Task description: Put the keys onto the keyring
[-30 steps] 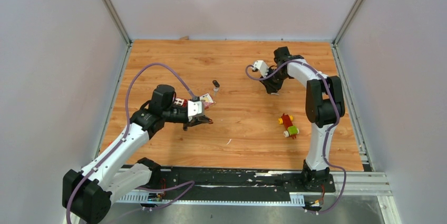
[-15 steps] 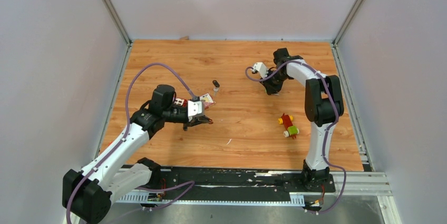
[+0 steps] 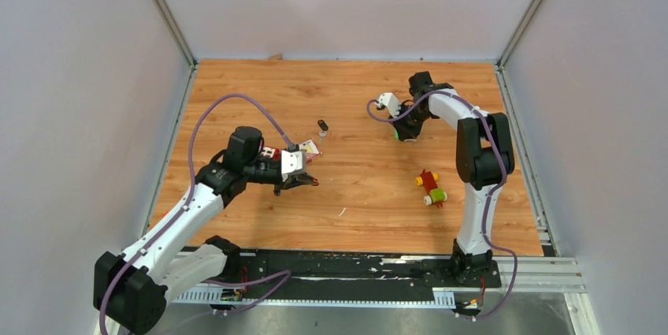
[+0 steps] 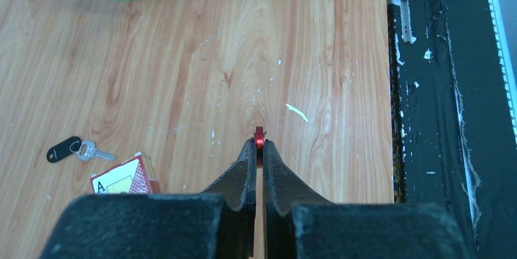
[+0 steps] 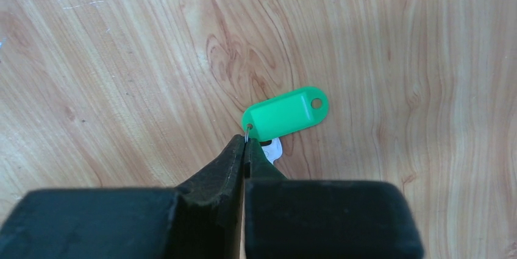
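My left gripper (image 3: 306, 181) is shut on the red keyring (image 4: 259, 139), which pokes out edge-on between the fingertips, well above the wood. The black-headed key (image 4: 63, 149) lies flat on the table, far of that gripper in the top view (image 3: 322, 124). My right gripper (image 5: 245, 141) is shut at its tips on the small wire loop of the green-headed key (image 5: 285, 113). The green head lies flat on the wood and its metal blade (image 5: 272, 149) is mostly hidden under the fingers. In the top view this gripper (image 3: 406, 134) is a little right of centre.
A red box with white squares (image 4: 125, 177) lies just left of my left gripper, close to the black key. A red-yellow-green toy block cluster (image 3: 431, 187) sits at right centre. The black base rail (image 4: 439, 88) runs along the table's near edge.
My right wrist has shifted slightly, and a bit of the green key head now shows beside its fingers in the top view. The left arm has not moved.
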